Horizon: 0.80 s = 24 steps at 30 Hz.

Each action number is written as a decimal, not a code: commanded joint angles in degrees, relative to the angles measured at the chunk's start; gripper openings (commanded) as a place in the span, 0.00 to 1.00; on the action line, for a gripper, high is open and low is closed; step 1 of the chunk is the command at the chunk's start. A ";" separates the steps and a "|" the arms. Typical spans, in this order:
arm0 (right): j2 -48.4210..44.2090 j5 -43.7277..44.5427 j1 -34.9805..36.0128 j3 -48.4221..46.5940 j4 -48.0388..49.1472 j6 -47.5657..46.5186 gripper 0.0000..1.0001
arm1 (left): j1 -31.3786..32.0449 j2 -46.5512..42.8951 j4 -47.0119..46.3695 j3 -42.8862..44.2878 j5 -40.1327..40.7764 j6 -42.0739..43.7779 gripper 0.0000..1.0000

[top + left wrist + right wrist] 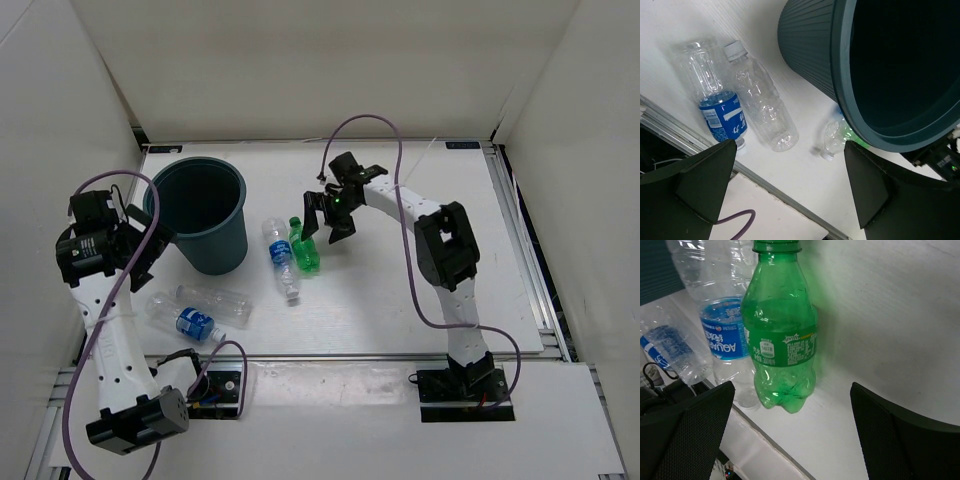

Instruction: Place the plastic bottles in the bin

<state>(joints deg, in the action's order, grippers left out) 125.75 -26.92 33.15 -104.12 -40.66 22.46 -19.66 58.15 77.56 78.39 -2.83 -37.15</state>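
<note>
You held the right end effector (330, 222) wide over the green bottle (305, 250), the left end effector (148, 242) wide at 8 o'clock of the bin (215, 250)

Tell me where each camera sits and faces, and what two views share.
Top external: above, behind the arms, looking down at the table; both arms, left hand, right hand show.
Left wrist: on the left arm, facing the bin; its open fingers show.
Right wrist: low over the green bottle; its open fingers show.
Shared: green bottle, in top and right wrist.
</note>
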 commanded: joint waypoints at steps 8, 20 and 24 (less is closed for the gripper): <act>5.47 -2.00 2.45 -5.22 -1.17 0.39 0.97 | 0.76 1.09 3.83 0.45 -3.41 1.64 1.00; 2.93 -4.02 0.25 0.84 -0.12 -1.27 0.43 | 0.76 2.14 3.31 0.98 -6.39 2.17 1.00; -2.43 -4.55 -0.27 2.07 0.41 -1.80 0.35 | 0.76 1.62 2.16 0.45 -9.12 2.69 1.00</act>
<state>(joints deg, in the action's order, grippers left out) 129.51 -31.20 33.34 -102.63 -40.45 22.39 -19.25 60.58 77.58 78.39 -8.71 -35.73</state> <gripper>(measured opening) 0.553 1.000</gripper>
